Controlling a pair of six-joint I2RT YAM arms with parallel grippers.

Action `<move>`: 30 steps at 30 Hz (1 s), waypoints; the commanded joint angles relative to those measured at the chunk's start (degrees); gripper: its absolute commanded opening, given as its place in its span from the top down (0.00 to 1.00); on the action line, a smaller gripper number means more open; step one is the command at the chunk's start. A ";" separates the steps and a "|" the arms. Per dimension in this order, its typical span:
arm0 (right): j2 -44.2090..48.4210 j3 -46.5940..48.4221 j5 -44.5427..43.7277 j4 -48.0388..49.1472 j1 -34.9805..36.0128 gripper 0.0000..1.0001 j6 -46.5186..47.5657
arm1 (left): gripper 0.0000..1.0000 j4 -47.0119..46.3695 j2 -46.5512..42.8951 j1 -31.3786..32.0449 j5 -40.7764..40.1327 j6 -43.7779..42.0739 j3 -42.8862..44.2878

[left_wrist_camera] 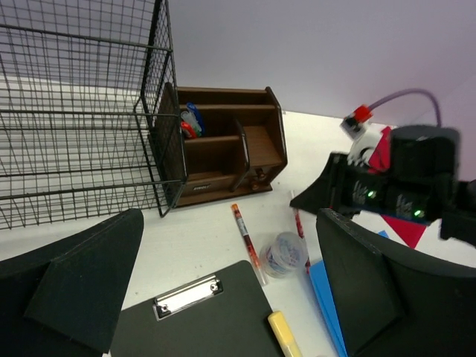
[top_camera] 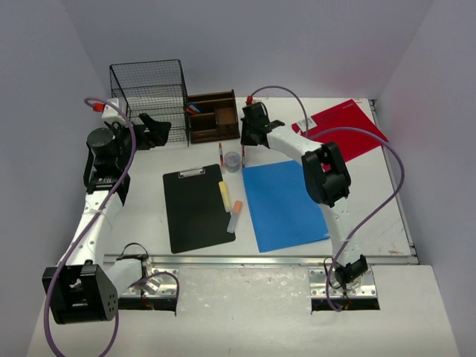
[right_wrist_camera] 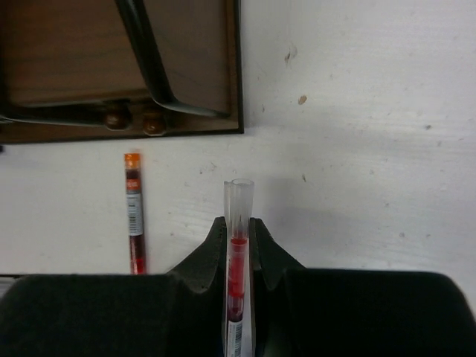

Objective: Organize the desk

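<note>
The white desk carries scattered stationery. My right gripper is shut on a red pen with a clear cap, low over the desk in front of the wooden organizer. In the top view that gripper stands just right of a small clear cup. An orange-capped pen lies to the left of the held one. My left gripper hangs open and holds nothing, near the wire basket at the back left.
A black clipboard lies at centre with a yellow highlighter and an orange-tipped marker at its right edge. A blue folder lies beside it, and a red folder sits at the back right.
</note>
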State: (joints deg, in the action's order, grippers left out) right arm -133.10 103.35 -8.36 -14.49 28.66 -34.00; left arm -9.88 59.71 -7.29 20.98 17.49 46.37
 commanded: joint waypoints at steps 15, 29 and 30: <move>27.19 -0.77 12.16 12.15 -0.44 1.00 5.15 | 0.07 -7.82 4.14 11.42 21.53 4.66 3.06; 38.89 -22.44 33.94 30.04 1.68 1.00 20.27 | 0.22 -9.15 10.34 13.71 23.49 9.58 11.44; 39.61 -23.62 34.05 30.76 1.77 1.00 21.83 | 0.25 -8.94 10.39 13.71 22.98 9.58 11.40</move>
State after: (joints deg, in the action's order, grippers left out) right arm -98.58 83.67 20.78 6.59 30.50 -21.02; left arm -16.08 71.13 6.57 44.04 25.62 56.25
